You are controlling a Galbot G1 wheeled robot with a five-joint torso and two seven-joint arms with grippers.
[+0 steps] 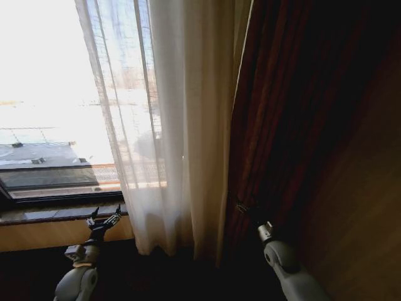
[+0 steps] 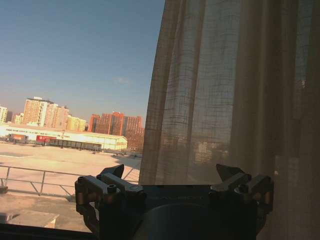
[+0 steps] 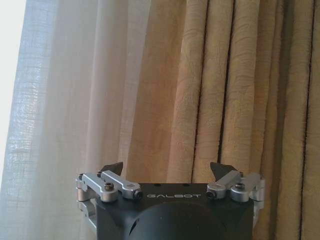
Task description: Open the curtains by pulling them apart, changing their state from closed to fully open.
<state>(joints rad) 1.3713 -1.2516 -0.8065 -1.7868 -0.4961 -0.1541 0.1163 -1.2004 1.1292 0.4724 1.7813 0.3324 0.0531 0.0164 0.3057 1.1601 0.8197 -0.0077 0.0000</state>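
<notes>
Both pincers are released: left pincer (image 1: 104, 219) waits just left of sheer white pleated curtains (image 1: 169, 125), right pincer (image 3: 170, 172) faces heavy brown drape (image 1: 282, 113), ready to grasp.

arms: pale grey, rounded | left hand (image 1: 104, 219): black fingers | right hand (image 3: 170, 172): black body, silver links, GALBOT lettering

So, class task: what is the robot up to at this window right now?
The robot faces a window with its sheer curtain gathered beside a dark drape, leaving bare glass on the robot's left. The left pincer is open near the window sill, short of the sheer's edge. The right pincer is open too, pointed at the drape folds. Neither holds any fabric.
</notes>
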